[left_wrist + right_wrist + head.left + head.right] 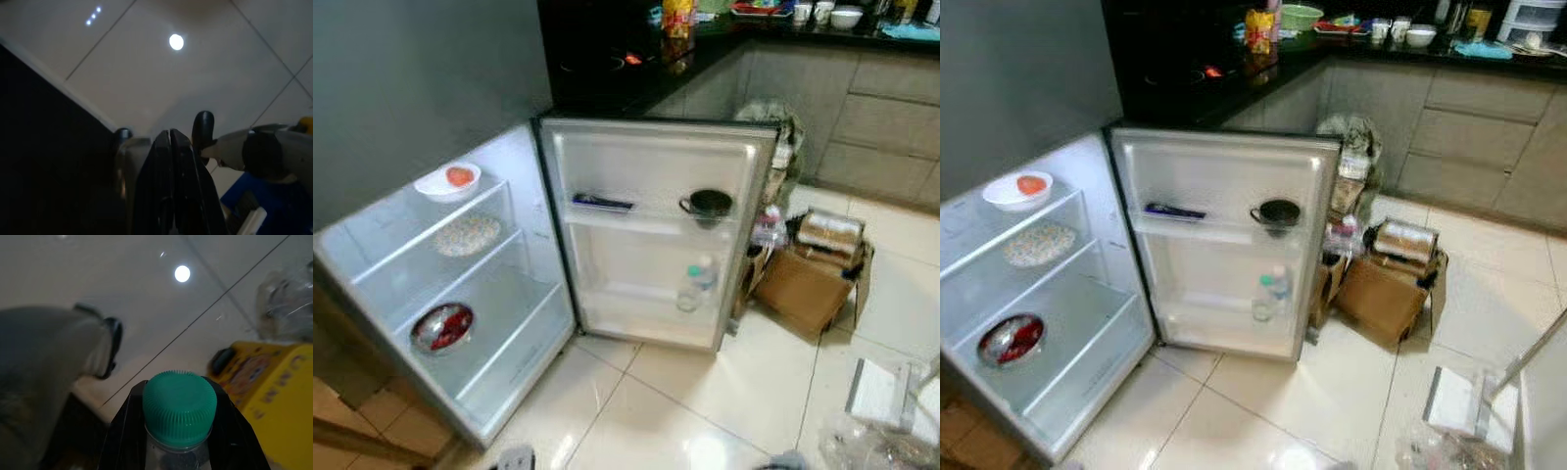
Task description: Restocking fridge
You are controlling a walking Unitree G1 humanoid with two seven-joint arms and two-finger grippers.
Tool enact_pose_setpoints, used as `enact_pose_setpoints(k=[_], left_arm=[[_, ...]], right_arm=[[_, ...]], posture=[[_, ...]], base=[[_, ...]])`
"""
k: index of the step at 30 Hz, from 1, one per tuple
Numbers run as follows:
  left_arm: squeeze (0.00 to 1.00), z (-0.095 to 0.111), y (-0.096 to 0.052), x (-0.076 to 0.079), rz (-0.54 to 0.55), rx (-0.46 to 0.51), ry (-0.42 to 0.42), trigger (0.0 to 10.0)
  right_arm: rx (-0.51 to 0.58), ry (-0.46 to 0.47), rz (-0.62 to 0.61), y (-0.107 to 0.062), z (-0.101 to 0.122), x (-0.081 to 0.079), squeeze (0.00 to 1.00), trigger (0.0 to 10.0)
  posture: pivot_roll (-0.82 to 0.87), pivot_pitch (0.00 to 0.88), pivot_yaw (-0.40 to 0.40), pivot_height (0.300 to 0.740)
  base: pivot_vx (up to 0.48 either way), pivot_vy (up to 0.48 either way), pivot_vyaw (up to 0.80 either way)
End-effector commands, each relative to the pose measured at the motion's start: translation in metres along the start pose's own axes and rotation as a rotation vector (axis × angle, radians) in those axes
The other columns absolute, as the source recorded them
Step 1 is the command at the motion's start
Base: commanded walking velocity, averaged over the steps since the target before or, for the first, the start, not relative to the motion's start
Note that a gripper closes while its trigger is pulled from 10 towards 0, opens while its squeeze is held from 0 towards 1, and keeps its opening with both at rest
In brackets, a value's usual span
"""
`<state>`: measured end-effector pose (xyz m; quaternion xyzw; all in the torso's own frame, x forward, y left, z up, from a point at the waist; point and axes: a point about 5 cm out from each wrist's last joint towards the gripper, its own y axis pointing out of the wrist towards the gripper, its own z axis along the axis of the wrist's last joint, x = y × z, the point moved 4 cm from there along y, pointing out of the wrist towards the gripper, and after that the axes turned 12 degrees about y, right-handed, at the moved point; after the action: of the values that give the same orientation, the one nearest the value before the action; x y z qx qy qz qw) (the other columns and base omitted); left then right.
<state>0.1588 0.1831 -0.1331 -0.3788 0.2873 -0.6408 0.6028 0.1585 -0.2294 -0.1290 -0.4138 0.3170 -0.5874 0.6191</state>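
The small fridge [372, 264] stands open on my left, its door [656, 157] swung wide towards me. On its shelves sit a white bowl [447, 181] holding something red, a plate [467, 235] and a metal bowl [441, 327] with red contents. The door holds a dark cup [708, 205], a flat dark item [602, 203] and a clear bottle [697, 282] with a green cap. In the right wrist view my right gripper [179, 399] is shut on a clear bottle with a green cap [179, 407], hanging over the floor tiles. My left gripper [170, 134] is shut with nothing in it.
A cardboard box [813, 279] with silver packs on top stands right of the fridge door. A white item [881, 392] and clear plastic [871, 446] lie on the floor at the right. Behind is a dark counter [636, 69] with cabinets. A yellow pack [274, 382] lies near the right gripper.
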Motion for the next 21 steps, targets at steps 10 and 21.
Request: enact_pose_setpoints(k=[10, 21], left_arm=[[0.0, 0.0007, -0.0016, -0.0035, -0.003, 0.019, -0.011, 10.0], [0.0, 0.0001, -0.0017, -0.0035, -0.007, 0.014, -0.008, 10.0]], right_arm=[[-0.013, -0.002, 0.02, 0.0004, -0.0053, -0.0086, 0.0, 10.0], [-0.011, -0.004, 0.021, 0.0004, -0.0049, -0.0084, 0.0, 10.0]], posture=[[-0.13, 0.0, 0.033, 0.74], [-0.13, 0.0, 0.031, 0.74]], base=[[0.0, 0.0, 0.0], [0.091, 0.0, 0.0]])
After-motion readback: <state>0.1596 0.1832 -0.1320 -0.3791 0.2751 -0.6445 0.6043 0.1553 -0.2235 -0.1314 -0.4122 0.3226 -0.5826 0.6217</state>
